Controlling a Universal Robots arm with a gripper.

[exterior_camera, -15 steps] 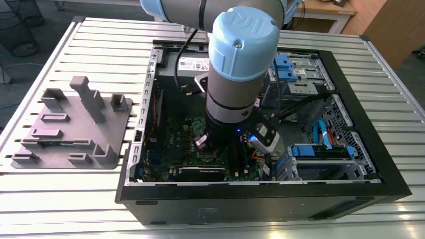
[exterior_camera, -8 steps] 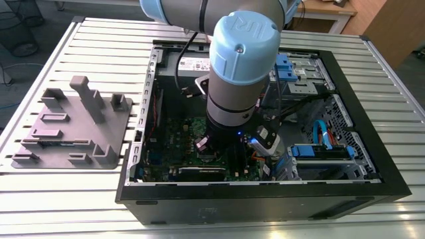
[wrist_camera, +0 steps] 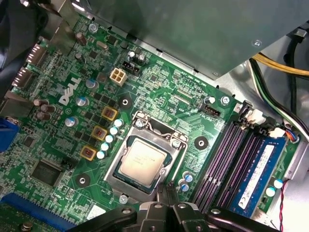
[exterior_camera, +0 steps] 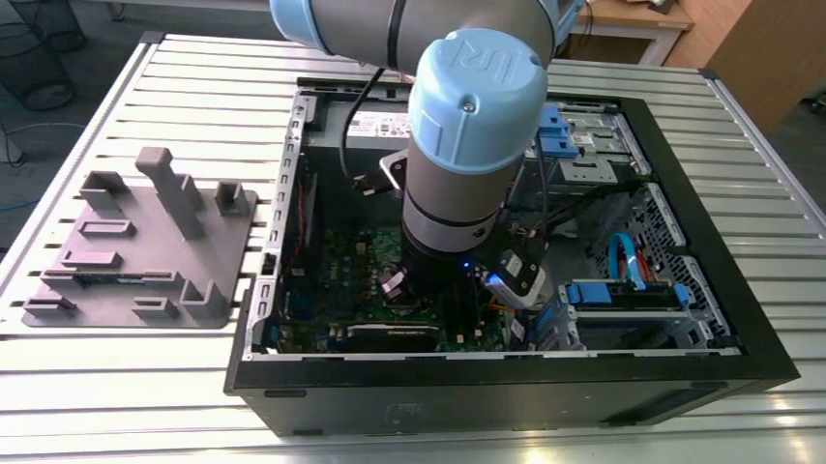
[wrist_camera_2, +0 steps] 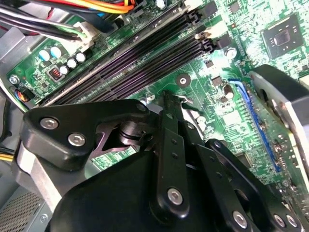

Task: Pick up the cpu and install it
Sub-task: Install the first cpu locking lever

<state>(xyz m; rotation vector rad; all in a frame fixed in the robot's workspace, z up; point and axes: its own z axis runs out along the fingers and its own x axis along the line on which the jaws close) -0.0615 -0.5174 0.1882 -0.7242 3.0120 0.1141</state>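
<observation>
Gripper [wrist_camera: 166,191]: black linkage nearest the lens in both wrist views; its slim fingers [wrist_camera_2: 169,108] meet tip to tip, clenched on nothing, poised just off one edge of the CPU socket.
Fixture block [exterior_camera: 142,246]: grey moulded holder on the slatted table [exterior_camera: 77,387], close beside the computer case toward the exterior view's left.
Computer case [exterior_camera: 516,387]: black tower lying open on its side, green motherboard [wrist_camera: 164,89] exposed inside.
Robot arm [exterior_camera: 465,145]: grey tube with a pale blue cap, reaching down into the case over the motherboard.
CPU [wrist_camera: 143,161]: silvery-beige square, seated flat inside the socket, free of the gripper.
Socket frame [wrist_camera: 154,130]: silvery metal surround lying around the CPU.
Memory slots [wrist_camera: 227,159]: dark purple rails beside the socket, one holding a blue memory stick [wrist_camera: 256,176].
Drive bays [exterior_camera: 626,295]: blue-tabbed cages inside the case, toward the exterior view's right.
</observation>
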